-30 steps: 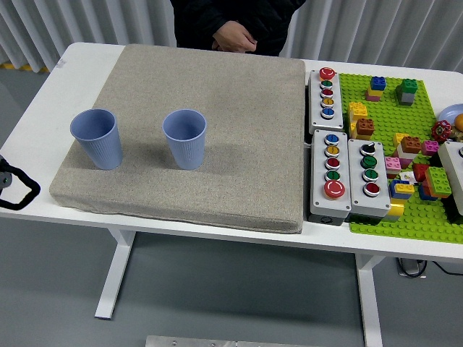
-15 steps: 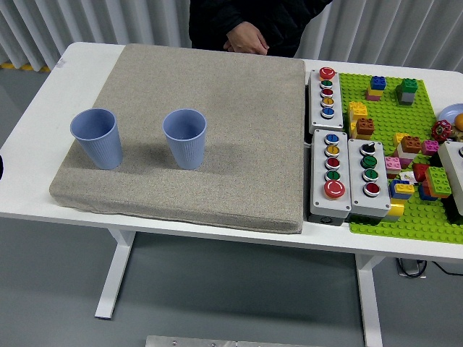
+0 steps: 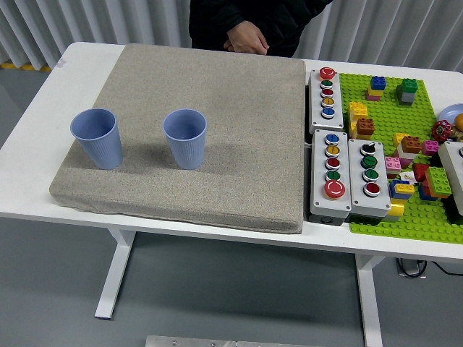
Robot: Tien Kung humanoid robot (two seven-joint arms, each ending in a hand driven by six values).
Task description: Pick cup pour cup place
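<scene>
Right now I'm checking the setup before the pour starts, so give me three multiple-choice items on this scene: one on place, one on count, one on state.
1. Where do the cups stand?
A. on the grey mat
B. on the green baseplate
C. on the bare table

2. How many blue cups are there?
A. one
B. two
C. three

3. How do the cups stand?
A. tipped over
B. stacked
C. upright, apart

Answers: 1 A, the left cup and right cup sit on the grey mat. 2 B, only those two show. 3 C, both rims face up with mat between them.

No legible text anywhere (button boxes unlabelled)
</scene>
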